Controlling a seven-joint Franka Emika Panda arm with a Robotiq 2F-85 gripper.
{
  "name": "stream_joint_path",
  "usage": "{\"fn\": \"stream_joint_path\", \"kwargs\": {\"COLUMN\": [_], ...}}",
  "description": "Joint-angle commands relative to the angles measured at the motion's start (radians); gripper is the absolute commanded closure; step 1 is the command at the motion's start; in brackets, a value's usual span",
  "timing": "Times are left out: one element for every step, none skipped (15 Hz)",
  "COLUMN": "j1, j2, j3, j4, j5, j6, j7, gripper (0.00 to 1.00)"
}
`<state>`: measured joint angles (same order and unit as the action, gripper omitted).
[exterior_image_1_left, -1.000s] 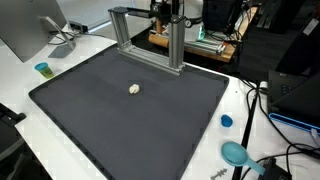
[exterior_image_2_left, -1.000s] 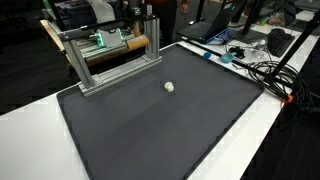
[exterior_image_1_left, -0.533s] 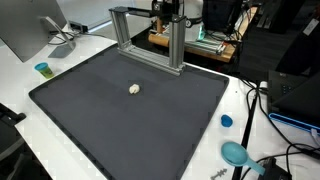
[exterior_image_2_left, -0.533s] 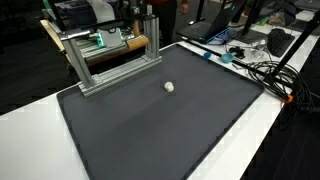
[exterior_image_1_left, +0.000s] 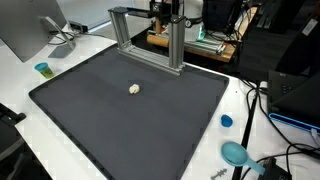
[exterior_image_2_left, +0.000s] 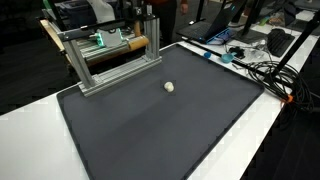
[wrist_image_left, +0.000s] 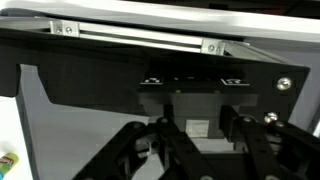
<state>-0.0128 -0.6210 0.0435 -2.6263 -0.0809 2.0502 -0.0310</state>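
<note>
In the wrist view the fingers (wrist_image_left: 166, 140) stand part-closed on a dark block, facing the aluminium frame (wrist_image_left: 130, 35). The small pale lump (exterior_image_1_left: 134, 89) lies well apart from them, alone near the middle of the dark mat (exterior_image_1_left: 90, 125) that covers most of the white tabletop (exterior_image_1_left: 14, 88). In both exterior views it sits on the open side of the frame, touching nothing but the mat.

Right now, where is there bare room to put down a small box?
The dark mat is nearly all bare: only a small pale object lies near its middle, so the wide stretch from it to the near edge is free. The metal frame takes the far edge. The white strip by the cables and blue cap is crowded.
</note>
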Motion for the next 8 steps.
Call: {"fn": "stream_joint_path", "kwargs": {"j1": [0.022, 0.023, 0.026, 0.025, 0.02, 0.013, 0.005, 0.006], "j2": [-0.005, -0.001, 0.005, 0.015, 0.037, 0.058, 0.091, 0.121], "j3": [-0.008, -0.009, -0.01, -0.007, 0.0, 0.007, 0.017, 0.018], "j4": [0.023, 0.033, 0.053, 0.076, 0.11, 0.14, 0.183, 0.222], "j5": [0.002, 0.002, 0.004, 0.0, -0.009, -0.018, -0.03, -0.031], "j6": [0.043, 0.058, 0.071, 0.086, 0.103, 0.116, 0.12, 0.121], "j7": [-0.005, -0.006, -0.01, -0.004, 0.008, 0.021, 0.035, 0.035], "gripper": [0.78, 0.78, 0.78, 0.78, 0.78, 0.78, 0.78, 0.78]}}
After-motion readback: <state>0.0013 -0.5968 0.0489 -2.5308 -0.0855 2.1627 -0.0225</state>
